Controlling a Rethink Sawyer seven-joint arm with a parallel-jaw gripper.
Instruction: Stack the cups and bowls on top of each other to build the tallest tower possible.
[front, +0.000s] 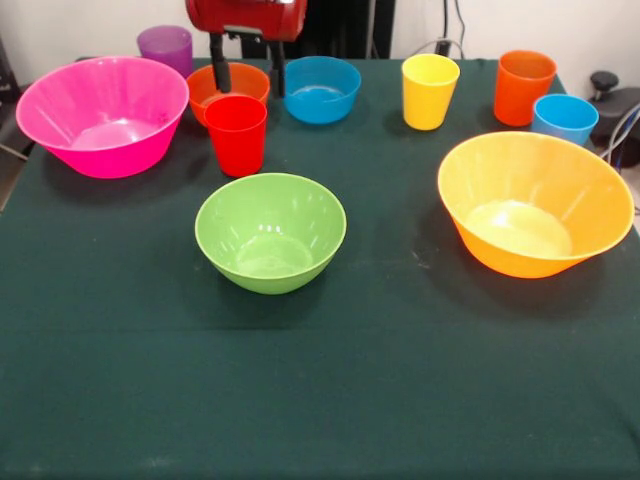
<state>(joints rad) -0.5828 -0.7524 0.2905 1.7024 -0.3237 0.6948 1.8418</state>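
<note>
Hovering over the red cup

I am holding my gripper open, gripping nothing, fingers well above its rim.

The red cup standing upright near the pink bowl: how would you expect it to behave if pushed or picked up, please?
The red cup looks thin plastic, so probably light and stiff. Being tall and narrow, it may tip if pushed near its rim. Its smooth, tapered wall might slip in a loose grip.
</note>
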